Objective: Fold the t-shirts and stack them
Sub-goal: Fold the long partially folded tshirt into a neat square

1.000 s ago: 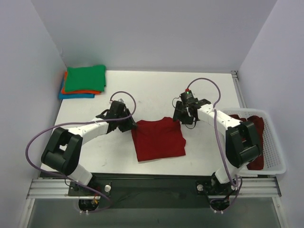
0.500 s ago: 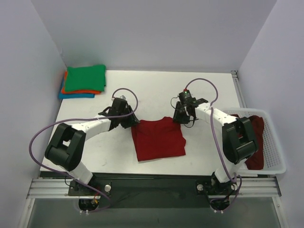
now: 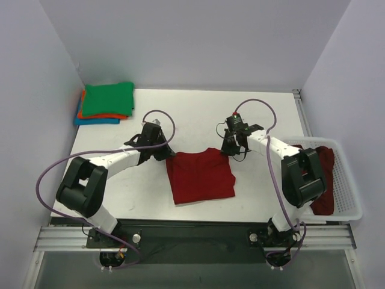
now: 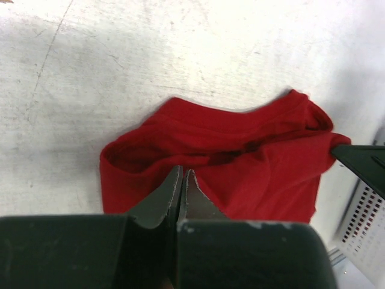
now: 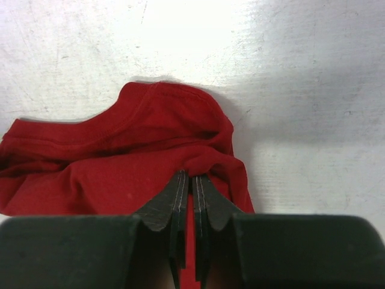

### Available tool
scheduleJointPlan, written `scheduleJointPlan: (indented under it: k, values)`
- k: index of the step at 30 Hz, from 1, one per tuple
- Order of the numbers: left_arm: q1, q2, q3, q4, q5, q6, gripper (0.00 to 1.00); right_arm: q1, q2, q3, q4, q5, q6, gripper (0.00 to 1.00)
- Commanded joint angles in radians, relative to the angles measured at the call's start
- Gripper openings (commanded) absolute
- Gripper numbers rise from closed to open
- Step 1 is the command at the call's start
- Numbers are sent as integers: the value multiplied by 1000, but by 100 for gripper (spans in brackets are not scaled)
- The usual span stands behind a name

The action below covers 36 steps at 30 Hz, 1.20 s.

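red shirt barely moved | left pincer, right pincer clamp it | hem hidden

The white table is scuffed and faintly scratched. Near its middle, toward the near edge, lies a dark red t-shirt — roughly squared, its far edge bunched. In the far left corner sits a stack of folded t-shirts — green on top, orange beneath, blue lowest on the tabletop. A white slotted basket stands at the right edge; whether it rests on the top is unclear.
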State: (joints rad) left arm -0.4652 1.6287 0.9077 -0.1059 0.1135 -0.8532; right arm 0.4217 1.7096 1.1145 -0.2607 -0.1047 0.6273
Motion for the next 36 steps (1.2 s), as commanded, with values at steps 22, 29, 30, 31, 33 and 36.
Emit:
scheduleJointPlan:
  k: [22, 29, 30, 31, 33, 36]
  values:
    - [209, -10, 2, 5, 77, 57, 29, -87, 228, 372, -52, -110, -163, 46]
    - [243, -150, 8, -139, -12, 127, 64, -72, 15, 257, -104, -9, -179, 53]
    - [241, -167, 4, -167, -18, 135, 66, -49, -10, 233, -104, -3, -178, 53]
    - [237, -202, -7, -175, -15, 140, 66, -34, -33, 210, -100, 11, -179, 53]
    - [226, -237, -49, -179, 17, 146, 69, -9, -70, 165, -86, 2, -179, 51]
    - [185, -280, -101, -190, 38, 132, 71, 31, -64, 153, -74, -18, -179, 45]
